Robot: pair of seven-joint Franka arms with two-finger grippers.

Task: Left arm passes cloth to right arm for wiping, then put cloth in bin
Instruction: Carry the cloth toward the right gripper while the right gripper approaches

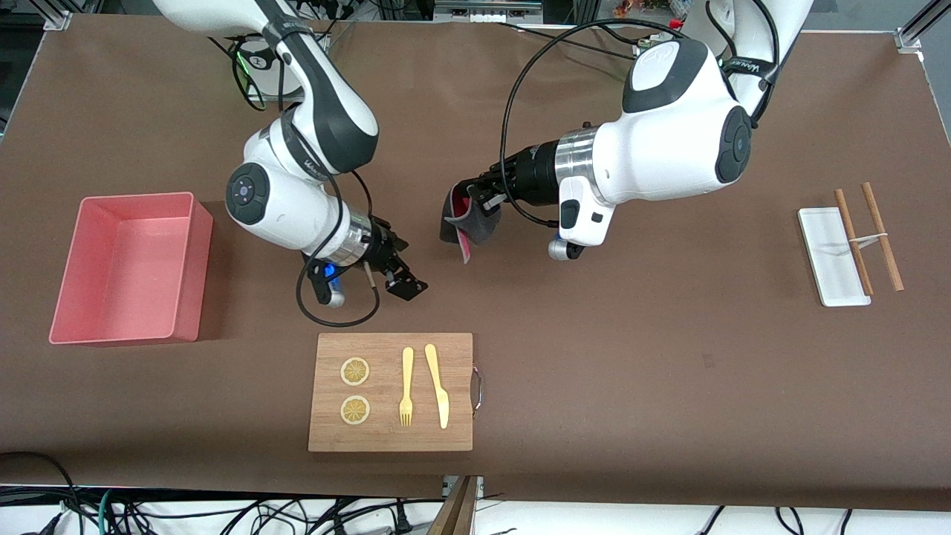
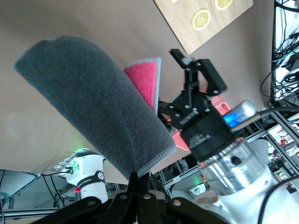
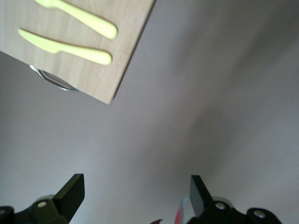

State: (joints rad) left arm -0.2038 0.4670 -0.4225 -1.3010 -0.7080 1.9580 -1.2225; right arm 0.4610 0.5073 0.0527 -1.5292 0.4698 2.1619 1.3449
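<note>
The small soft dark grey fabric cloth (image 1: 469,221) with a red-pink side is held in the air over the bare brown table (image 1: 669,357), pinched at one edge by the left gripper (image 1: 475,199). It is judged light and limp, so it will sag; its free hanging edge is best gripped. The right gripper (image 1: 405,282), fingers spread wide and empty, is poised nearby above the table, near the wooden board (image 1: 391,391). The pink rectangular plastic bin (image 1: 130,267) stands toward the right arm's end.
</note>
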